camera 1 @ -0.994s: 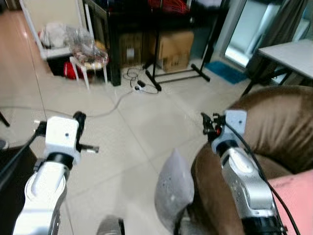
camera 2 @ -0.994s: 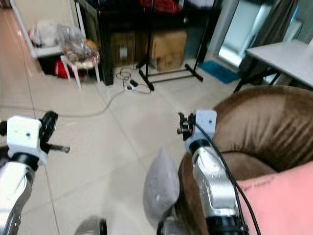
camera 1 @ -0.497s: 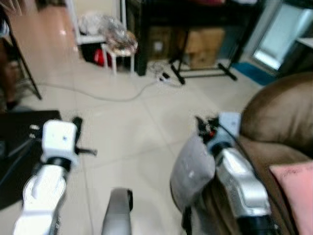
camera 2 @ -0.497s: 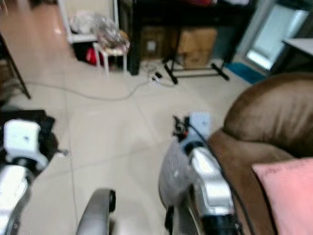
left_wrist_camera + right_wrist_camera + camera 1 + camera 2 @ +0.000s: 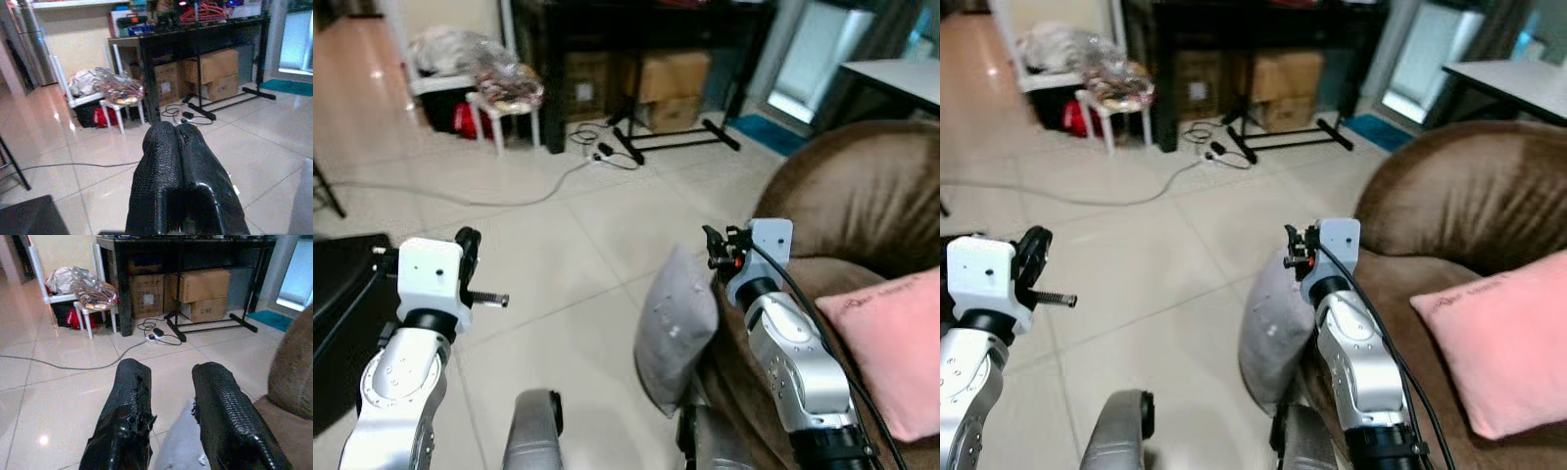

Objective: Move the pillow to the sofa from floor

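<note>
A grey pillow (image 5: 674, 331) stands on edge on the tiled floor, leaning against the front of the brown sofa (image 5: 862, 201). My right arm reaches forward just above and beside the pillow's top edge. In the right wrist view my right gripper (image 5: 171, 369) is open, and the grey pillow (image 5: 178, 450) shows low between its two fingers (image 5: 128, 396), not gripped. My left gripper (image 5: 171, 131) is shut on nothing, held out over bare floor to the left of the pillow. A pink pillow (image 5: 891, 338) lies on the sofa seat.
Behind stand a black table (image 5: 607, 29) with cardboard boxes (image 5: 671, 78) under it and a black stand (image 5: 656, 137). A power cable (image 5: 509, 196) crosses the floor. A white stool (image 5: 504, 98) carries bags. A dark mat (image 5: 337, 294) lies at left.
The camera swung and the whole picture shifted; more of the sofa and the pink pillow show now. The grey pillow still leans on the sofa, and both grippers are as before.
</note>
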Robot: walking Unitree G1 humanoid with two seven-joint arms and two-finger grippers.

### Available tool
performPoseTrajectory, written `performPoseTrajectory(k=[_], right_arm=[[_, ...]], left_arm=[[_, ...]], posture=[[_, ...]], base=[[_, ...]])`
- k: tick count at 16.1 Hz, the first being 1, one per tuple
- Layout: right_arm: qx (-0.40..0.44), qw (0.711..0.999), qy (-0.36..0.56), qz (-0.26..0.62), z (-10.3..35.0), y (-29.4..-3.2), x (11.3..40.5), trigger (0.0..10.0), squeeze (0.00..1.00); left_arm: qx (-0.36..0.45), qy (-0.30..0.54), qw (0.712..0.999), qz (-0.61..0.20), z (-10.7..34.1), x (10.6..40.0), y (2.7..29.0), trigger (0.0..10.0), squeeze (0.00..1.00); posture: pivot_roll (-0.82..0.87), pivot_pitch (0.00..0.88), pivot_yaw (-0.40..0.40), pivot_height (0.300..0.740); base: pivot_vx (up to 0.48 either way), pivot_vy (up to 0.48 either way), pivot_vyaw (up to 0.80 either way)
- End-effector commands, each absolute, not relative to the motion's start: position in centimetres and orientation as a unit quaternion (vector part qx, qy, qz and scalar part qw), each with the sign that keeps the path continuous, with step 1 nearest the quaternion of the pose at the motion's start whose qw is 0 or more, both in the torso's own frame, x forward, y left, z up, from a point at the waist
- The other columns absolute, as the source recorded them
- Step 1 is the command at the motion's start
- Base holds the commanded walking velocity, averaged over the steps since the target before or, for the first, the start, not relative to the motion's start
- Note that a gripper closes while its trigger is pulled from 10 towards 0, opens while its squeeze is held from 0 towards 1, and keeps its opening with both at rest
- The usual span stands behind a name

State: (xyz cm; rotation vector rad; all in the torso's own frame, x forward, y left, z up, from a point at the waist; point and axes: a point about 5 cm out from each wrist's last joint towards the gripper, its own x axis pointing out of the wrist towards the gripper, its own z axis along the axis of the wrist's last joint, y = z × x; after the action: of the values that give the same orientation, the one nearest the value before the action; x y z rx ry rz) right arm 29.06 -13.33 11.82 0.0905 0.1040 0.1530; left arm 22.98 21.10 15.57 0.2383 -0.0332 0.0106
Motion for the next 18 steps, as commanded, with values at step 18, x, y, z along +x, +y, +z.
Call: performPoseTrajectory(k=[18], right_arm=[[0.047, 0.993, 0.042, 0.102, 12.11, -13.22, 29.15, 10.0, 0.00]], left_arm=[[0.119, -0.029, 0.992, -0.004, 15.86, 23.08, 20.57, 10.0, 0.00]], posture=[[0.04, 0.000, -0.087, 0.606]], base=[[0.284, 0.000, 0.00]])
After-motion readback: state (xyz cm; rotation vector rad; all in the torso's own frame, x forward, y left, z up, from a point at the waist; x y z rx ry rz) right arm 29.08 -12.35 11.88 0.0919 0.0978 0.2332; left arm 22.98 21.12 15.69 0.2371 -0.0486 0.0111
